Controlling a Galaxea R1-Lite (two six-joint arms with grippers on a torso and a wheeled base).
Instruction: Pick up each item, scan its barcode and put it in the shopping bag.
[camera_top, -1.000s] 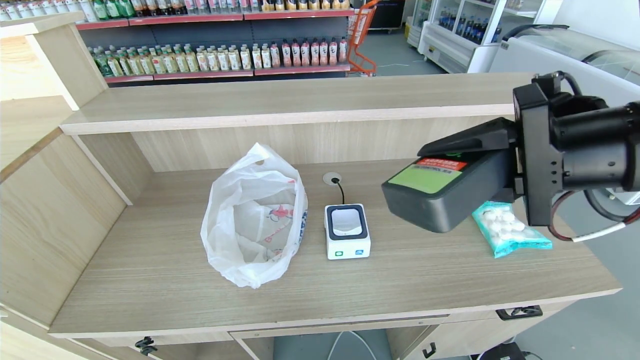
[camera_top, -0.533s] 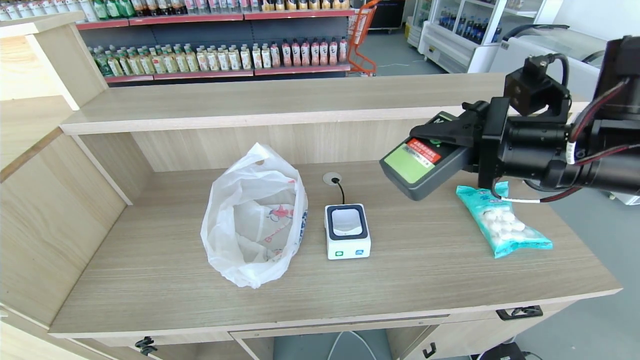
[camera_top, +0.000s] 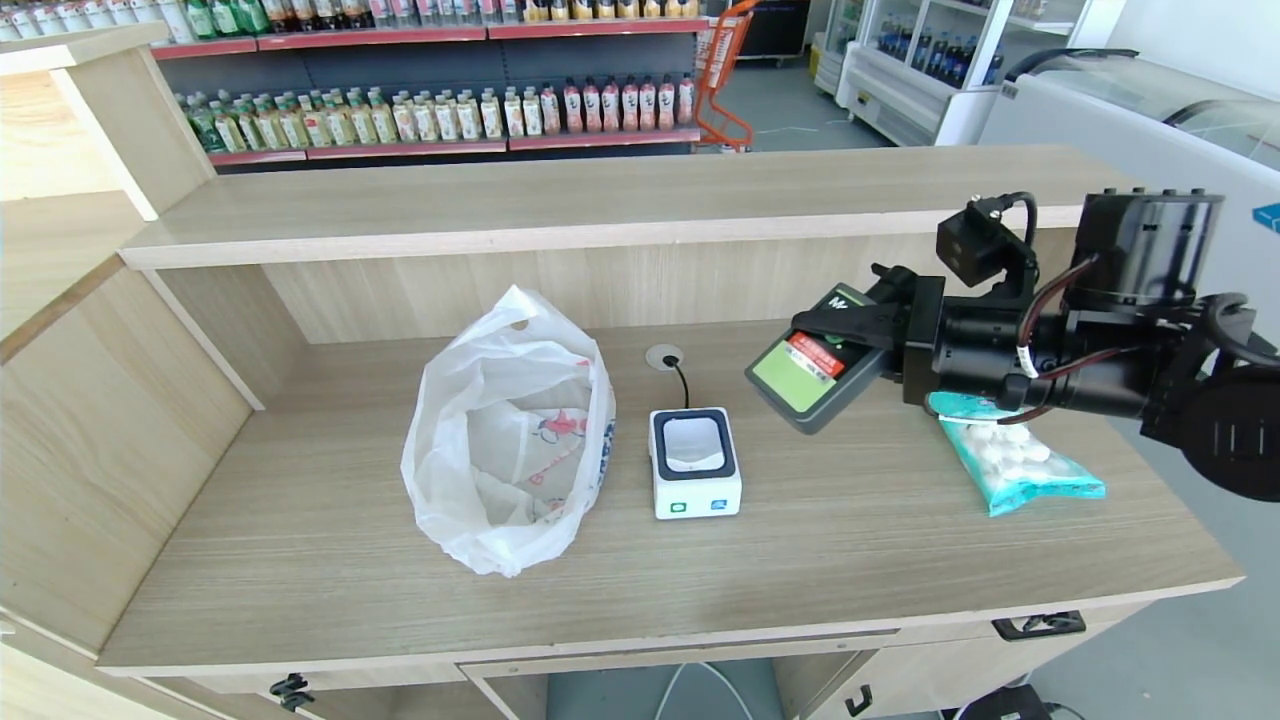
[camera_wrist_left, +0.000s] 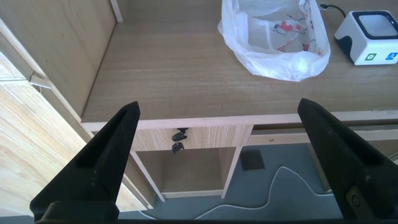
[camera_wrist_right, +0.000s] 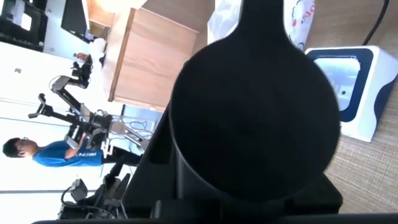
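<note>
the step looks to be the scan: over the counter (camera_top: 330, 560), right of the shopping bag (camera_top: 510, 430), the dark box (camera_top: 795, 375) should travel left and low over the scanner (camera_top: 695, 462), barcode side turned down to its window; which side bears the code i cannot tell. the right gripper (camera_top: 858, 338) is clamped on the box's right end, jaws parted only by its thickness; the left gripper (camera_wrist_left: 219, 112) gapes wide and empty off the counter's near left edge.
</note>
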